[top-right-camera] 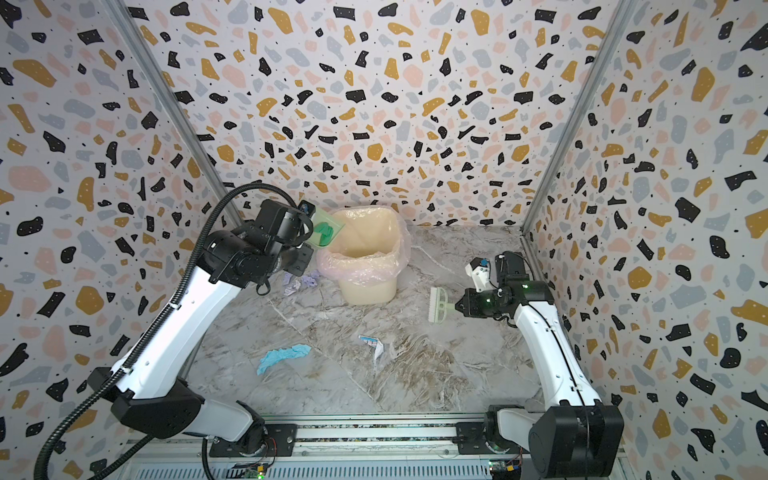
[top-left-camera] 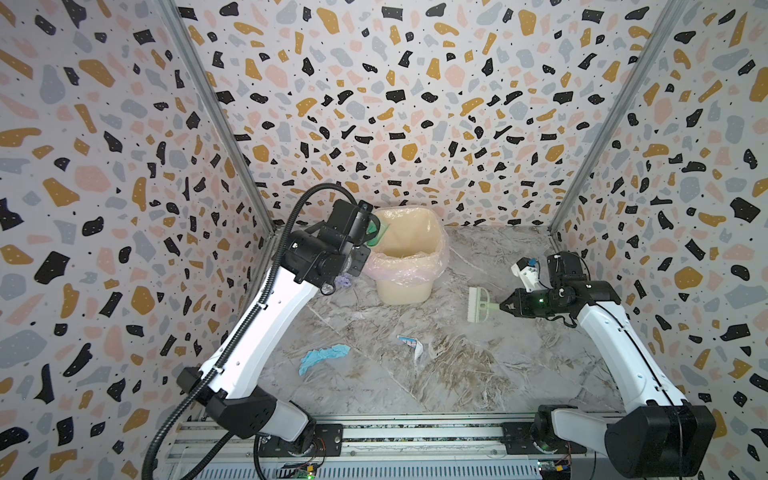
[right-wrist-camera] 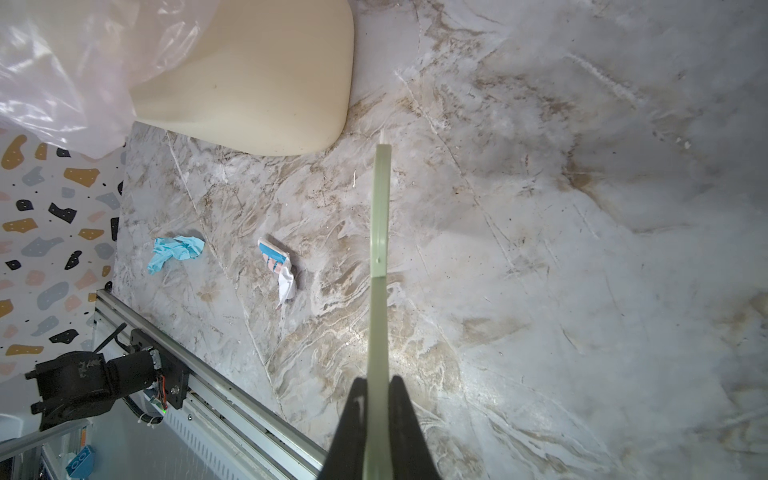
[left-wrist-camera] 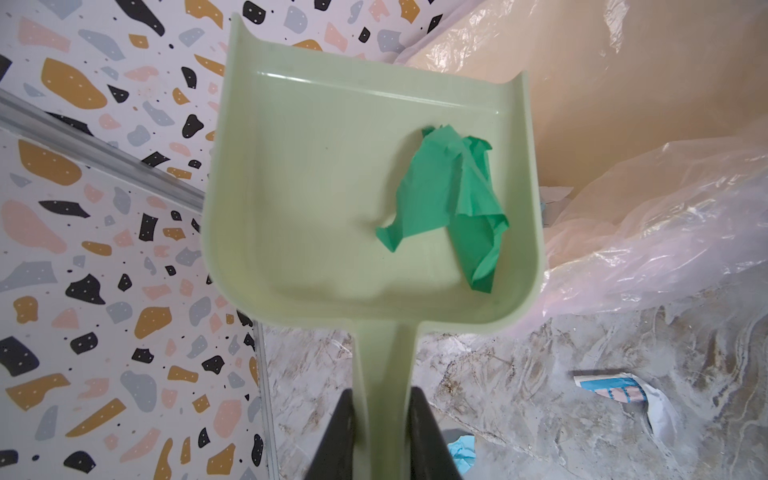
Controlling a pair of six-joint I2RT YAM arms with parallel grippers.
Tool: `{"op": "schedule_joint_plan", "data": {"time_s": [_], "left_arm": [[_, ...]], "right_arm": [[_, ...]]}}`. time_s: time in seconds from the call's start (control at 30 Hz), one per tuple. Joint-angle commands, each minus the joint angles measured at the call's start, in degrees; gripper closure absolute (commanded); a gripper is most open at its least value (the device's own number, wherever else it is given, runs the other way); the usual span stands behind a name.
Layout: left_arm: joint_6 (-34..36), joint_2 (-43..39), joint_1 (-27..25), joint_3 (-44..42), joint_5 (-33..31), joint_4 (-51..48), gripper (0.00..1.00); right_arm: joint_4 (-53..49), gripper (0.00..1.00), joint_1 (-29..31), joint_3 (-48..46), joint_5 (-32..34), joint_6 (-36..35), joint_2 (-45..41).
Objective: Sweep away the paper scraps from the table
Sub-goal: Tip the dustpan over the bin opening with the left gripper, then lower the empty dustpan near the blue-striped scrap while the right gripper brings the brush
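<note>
My left gripper (left-wrist-camera: pixel 382 395) is shut on the handle of a pale green dustpan (left-wrist-camera: pixel 332 187), held tilted at the bin's rim. A crumpled green paper scrap (left-wrist-camera: pixel 449 199) lies in the pan. My right gripper (right-wrist-camera: pixel 378 382) is shut on the handle of a pale green brush (top-left-camera: pixel 478 305), held just above the table (top-left-camera: pixel 478 374) at the right. In both top views three paper scraps lie on the table: a light blue one (top-left-camera: pixel 322 357), a white printed one (top-left-camera: pixel 411 345), and a lavender one (top-right-camera: pixel 301 282) under my left wrist.
A cream bin (top-left-camera: pixel 411 286) with a pink translucent liner (top-left-camera: pixel 399 266) stands at the back middle. Terrazzo walls close in the left, back and right sides. The arms' metal rail (top-left-camera: pixel 415 432) runs along the front edge.
</note>
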Motion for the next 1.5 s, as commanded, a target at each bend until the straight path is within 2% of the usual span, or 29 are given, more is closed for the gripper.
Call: {"op": "schedule_joint_plan", "data": {"time_s": [0.0, 0.23, 0.5, 0.67, 0.87, 1.03, 1.33, 1.47], "left_arm": [[5.29, 1.42, 0.03, 1.22, -1.00, 1.42, 1.00], [12.44, 4.33, -2.04, 2.60, -7.44, 3.01, 1.00], [19.24, 9.28, -7.46, 4.47, -15.99, 4.96, 1.00], [25.12, 10.60, -10.23, 2.72, -26.67, 8.76, 1.00], [37.95, 10.23, -13.57, -2.82, -40.11, 19.99, 1.00], [45.39, 8.75, -14.64, -7.31, -42.26, 26.67, 1.00], [49.91, 6.34, -14.84, -11.88, -42.80, 31.10, 1.00], [48.71, 5.74, -14.80, -11.25, -42.41, 30.56, 1.00]], "right_arm": [[-1.31, 1.00, 0.42, -0.09, 0.22, -0.64, -1.71], [-1.40, 1.00, 0.66, -0.71, 0.31, -0.73, -1.70], [-1.67, 1.00, 0.78, -0.35, 0.22, -0.73, -1.19], [-1.78, 1.00, 1.18, -0.20, 0.22, -0.73, -0.80], [-1.58, 1.00, 1.75, 0.08, 0.13, -0.64, -0.09], [-1.49, 1.00, 1.93, 0.34, -0.04, -0.56, 0.17], [-1.48, 1.00, 2.29, 0.16, -0.13, -0.56, 0.01], [-1.39, 1.00, 2.43, 0.08, -0.23, -0.49, 0.09]]}}
